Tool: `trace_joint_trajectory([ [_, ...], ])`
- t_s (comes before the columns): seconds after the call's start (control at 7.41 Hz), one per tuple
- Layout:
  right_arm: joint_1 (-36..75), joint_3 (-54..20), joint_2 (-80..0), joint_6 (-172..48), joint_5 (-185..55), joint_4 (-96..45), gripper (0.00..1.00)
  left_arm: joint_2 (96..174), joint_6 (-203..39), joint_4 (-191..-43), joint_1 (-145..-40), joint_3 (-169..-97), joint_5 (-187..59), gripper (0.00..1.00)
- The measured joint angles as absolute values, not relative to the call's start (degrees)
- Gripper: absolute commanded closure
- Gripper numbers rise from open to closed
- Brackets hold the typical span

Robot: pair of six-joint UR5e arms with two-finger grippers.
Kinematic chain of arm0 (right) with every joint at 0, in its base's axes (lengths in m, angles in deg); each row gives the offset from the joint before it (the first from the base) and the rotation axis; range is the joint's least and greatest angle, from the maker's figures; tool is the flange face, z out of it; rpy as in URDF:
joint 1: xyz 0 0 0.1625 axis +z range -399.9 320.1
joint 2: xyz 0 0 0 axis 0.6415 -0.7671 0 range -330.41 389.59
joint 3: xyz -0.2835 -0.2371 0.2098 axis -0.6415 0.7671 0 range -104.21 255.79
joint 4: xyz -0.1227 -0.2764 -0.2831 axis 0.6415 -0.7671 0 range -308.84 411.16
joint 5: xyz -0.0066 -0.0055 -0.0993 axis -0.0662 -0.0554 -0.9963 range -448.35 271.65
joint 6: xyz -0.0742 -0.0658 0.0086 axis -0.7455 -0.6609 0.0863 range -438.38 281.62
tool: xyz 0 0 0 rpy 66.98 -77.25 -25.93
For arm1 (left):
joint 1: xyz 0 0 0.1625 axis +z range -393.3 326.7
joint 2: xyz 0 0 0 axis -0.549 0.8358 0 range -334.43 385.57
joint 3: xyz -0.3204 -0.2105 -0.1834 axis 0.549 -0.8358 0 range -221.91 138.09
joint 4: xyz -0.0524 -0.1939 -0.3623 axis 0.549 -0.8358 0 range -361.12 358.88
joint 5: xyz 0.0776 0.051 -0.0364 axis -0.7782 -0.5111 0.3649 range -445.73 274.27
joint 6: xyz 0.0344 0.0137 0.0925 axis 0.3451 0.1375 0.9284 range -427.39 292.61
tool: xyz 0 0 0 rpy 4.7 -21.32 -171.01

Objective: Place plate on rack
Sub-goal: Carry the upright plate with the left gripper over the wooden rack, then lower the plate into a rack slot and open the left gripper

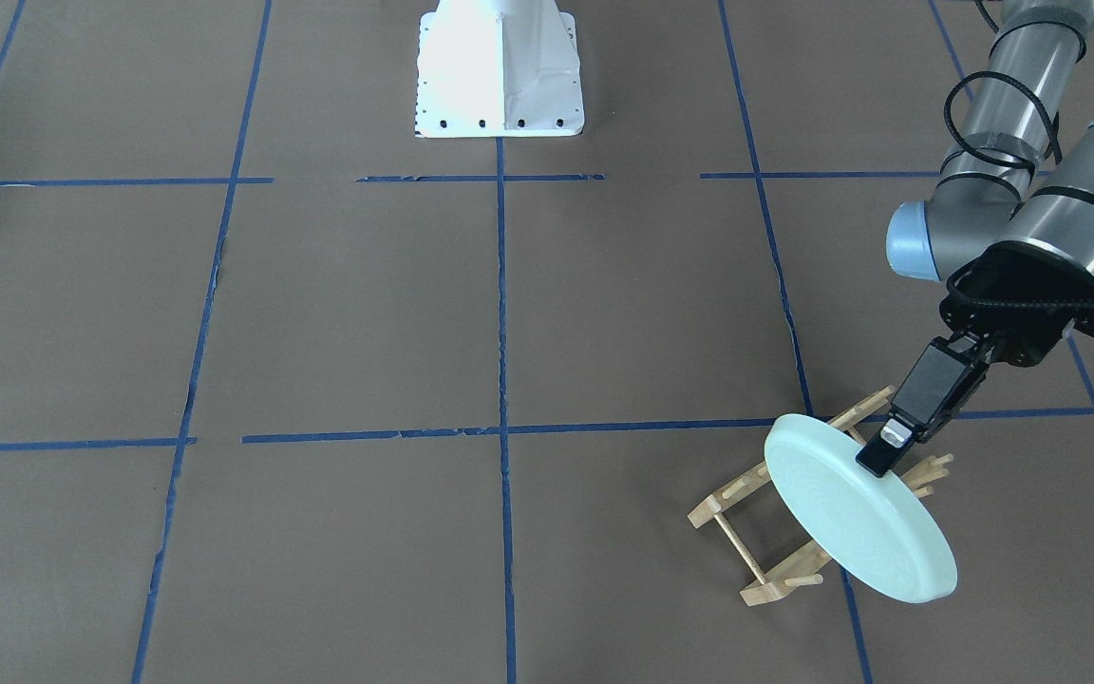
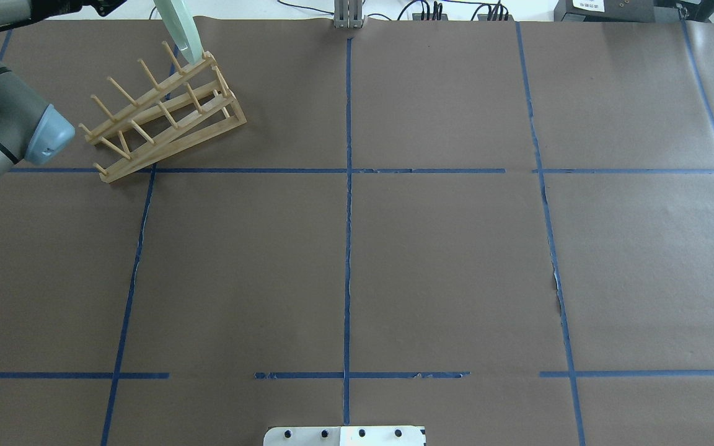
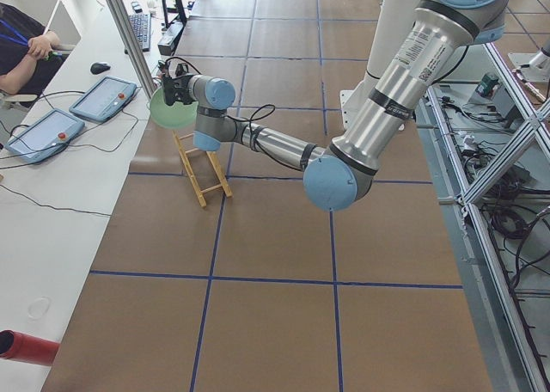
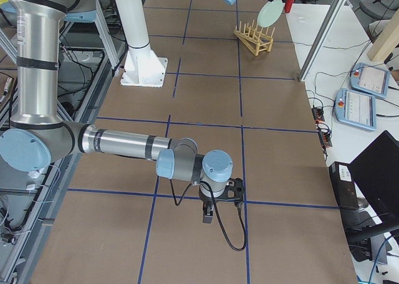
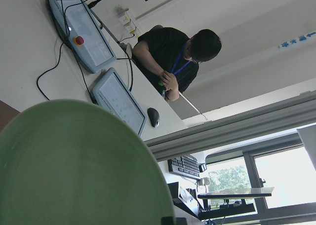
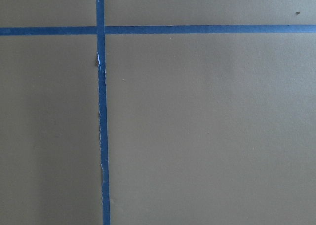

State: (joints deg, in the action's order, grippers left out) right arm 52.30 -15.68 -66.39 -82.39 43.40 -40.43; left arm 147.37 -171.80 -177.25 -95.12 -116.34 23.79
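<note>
My left gripper (image 1: 881, 459) is shut on the upper rim of the pale mint-green plate (image 1: 856, 518) and holds it on edge, tilted. One black finger (image 1: 889, 446) lies on the plate's face. The plate's lower edge is at the far end of the small wooden rack (image 1: 754, 532), by the last pegs; I cannot tell if it rests there. In the overhead view the plate (image 2: 181, 31) shows edge-on above the rack (image 2: 165, 118). The plate (image 5: 74, 166) fills the lower left of the left wrist view. My right gripper (image 4: 209, 212) hovers low over bare paper far away; I cannot tell if it is open.
The rack stands near the table's far left corner, close to the edge. Beyond it are a white desk with tablets (image 3: 103, 98) and a seated operator (image 5: 173, 52). The robot's white base (image 1: 499, 71) stands at mid table. Blue tape lines cross the brown paper.
</note>
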Motion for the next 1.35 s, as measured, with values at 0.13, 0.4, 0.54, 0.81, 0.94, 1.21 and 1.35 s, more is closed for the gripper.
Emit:
trace_joint_trajectory([
  [0.13, 52.3, -15.66, -66.39, -82.41, 43.4, -40.44, 0.0, 147.37, -171.8, -177.25, -94.66, -116.0, 23.79, 1.0],
  [0.4, 52.3, -15.66, -66.39, -82.42, 43.4, -40.5, 0.0, 147.38, -171.8, -177.25, -93.71, -115.2, 23.68, 1.0],
  [0.54, 52.3, -15.68, -66.39, -82.42, 43.4, -40.49, 0.0, 147.41, -171.8, -177.25, -93.29, -114.49, 23.57, 1.0],
  [0.81, 52.3, -15.69, -66.39, -82.42, 43.4, -40.47, 0.0, 147.55, -171.82, -177.25, -92.6, -112.66, 23.43, 1.0],
  [0.94, 52.3, -15.67, -66.39, -82.42, 43.4, -40.45, 0.0, 147.6, -171.88, -177.23, -92.3, -111.82, 23.38, 0.49],
  [1.21, 52.3, -15.64, -66.39, -82.42, 43.4, -40.42, 0.0, 147.68, -172.27, -177.07, -92.13, -110.53, 23.35, 0.0],
  [1.35, 52.3, -15.64, -66.39, -82.42, 43.4, -40.42, 0.0, 147.67, -172.44, -176.93, -92.13, -110.22, 23.36, 0.0],
])
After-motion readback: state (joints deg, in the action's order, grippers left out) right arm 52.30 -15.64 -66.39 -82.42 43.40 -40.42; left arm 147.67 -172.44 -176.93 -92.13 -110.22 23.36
